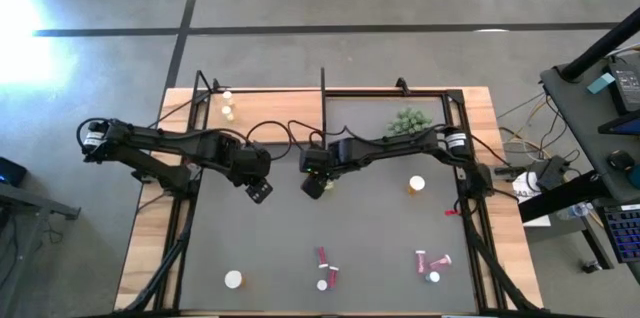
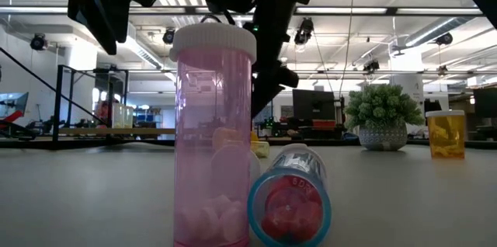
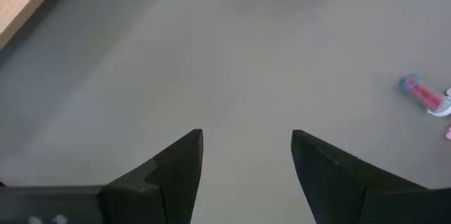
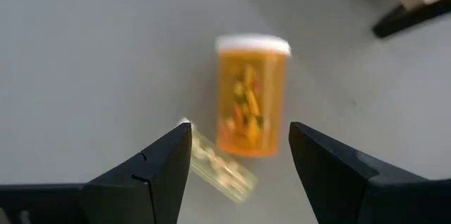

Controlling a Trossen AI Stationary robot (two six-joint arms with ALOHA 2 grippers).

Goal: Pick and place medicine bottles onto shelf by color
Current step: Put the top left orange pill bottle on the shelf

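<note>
My right gripper [image 1: 315,186] hangs open over the middle of the grey mat [image 1: 380,238]. In the right wrist view [image 4: 239,129] an orange bottle [image 4: 246,97] with a white cap lies on the mat just beyond its fingertips. A yellowish bottle [image 4: 220,164] lies beside that one, and neither is touched. My left gripper [image 1: 259,192] is open and empty a little to the left, over bare mat [image 3: 246,136]. The light-wood shelf [image 1: 260,108] lies at the far left and carries two pale bottles [image 1: 228,104].
An upright orange bottle [image 1: 416,185] and a green plant [image 1: 409,121] stand on the right. Pink bottles lie near the front edge [image 1: 325,268] [image 1: 432,264], and a white bottle [image 1: 233,279] stands at the front left. A black post [image 1: 322,98] rises at the shelf's end.
</note>
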